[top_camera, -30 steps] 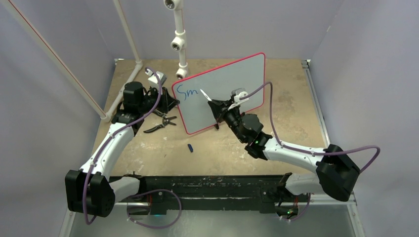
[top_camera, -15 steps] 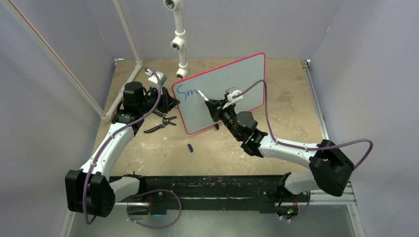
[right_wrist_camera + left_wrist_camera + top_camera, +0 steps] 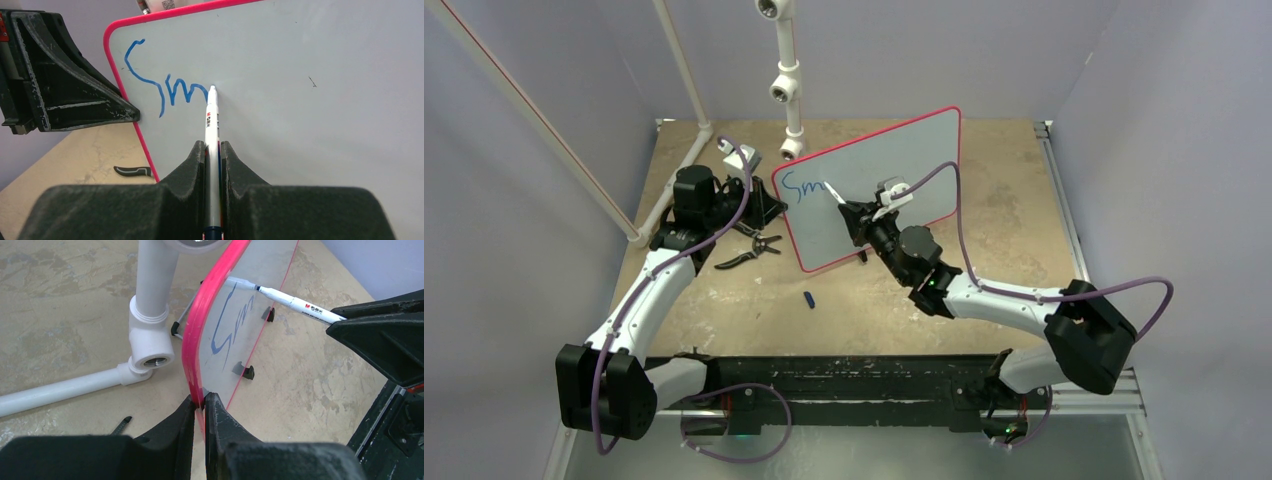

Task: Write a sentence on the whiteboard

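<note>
**A:** What is hard for you to see here?

**B:** The whiteboard [image 3: 874,185] stands tilted in the middle of the table [image 3: 1004,250]. In the top view the right gripper [image 3: 856,212] covers a part of its face. In the right wrist view its right side and lower edge are cut off. The back end of the marker [image 3: 212,115] is hidden between the fingers. Of the pliers [image 3: 749,250], that same view shows only one handle.

**A:** And the sentence?

**B:** The sentence [image 3: 165,90] is only two blue letters, "Sm", near the upper left corner of the board. The marker tip touches the board just beside the "m". From above, the letters are small but can be read.

**A:** What do the claws hold?

**B:** There are two claws. The right one is clamped tight on the marker, with one finger on each side of the barrel. The left gripper [image 3: 200,402] pinches the red frame at the board's left edge, and only the frame is between its fingers.

**A:** Please count the rest.

**B:** There is one board, one marker and one pair of pliers, which lies on the table left of the board, near the left claw. One small dark blue piece [image 3: 809,298] lies alone in front of the board, too small to name. A white pipe frame [image 3: 786,80] stands behind the board and is cut off at the top. In the left wrist view I count two black feet [image 3: 244,371] on the written side.
</note>
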Tool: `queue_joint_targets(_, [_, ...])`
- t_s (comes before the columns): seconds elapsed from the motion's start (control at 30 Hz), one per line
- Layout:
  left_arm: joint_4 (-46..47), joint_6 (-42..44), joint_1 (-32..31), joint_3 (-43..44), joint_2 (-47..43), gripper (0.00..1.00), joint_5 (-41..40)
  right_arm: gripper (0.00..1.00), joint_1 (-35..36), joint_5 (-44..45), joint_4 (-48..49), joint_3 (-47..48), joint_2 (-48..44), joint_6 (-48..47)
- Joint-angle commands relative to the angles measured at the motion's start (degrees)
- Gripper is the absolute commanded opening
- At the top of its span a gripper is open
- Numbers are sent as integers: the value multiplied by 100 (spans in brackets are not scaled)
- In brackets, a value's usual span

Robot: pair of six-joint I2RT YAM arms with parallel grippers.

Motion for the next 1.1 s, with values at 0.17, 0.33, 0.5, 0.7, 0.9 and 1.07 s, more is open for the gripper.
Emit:
queue_joint_targets(0.17, [119,85,7,-17,-75,0,-7,0,6,383,250,-102,-28,-7])
queue_joint_targets(0.33, [130,76,7,-18,-76,0,13,0,9,235,153,-235,-1,163])
queue_joint_targets(0.5, [132,73,7,-20,-85,0,17,0,24,209,139,-310,4,235])
queue_joint_targets(0.7, [131,76,7,-24,-92,0,20,0,95,213,59,-280,-225,164])
queue_joint_targets(0.9, [140,67,7,-21,-85,0,21,0,182,226,-84,-119,-507,24])
queue_joint_targets(1.07, [143,67,7,-29,-85,0,18,0,183,335,-150,139,-409,-117])
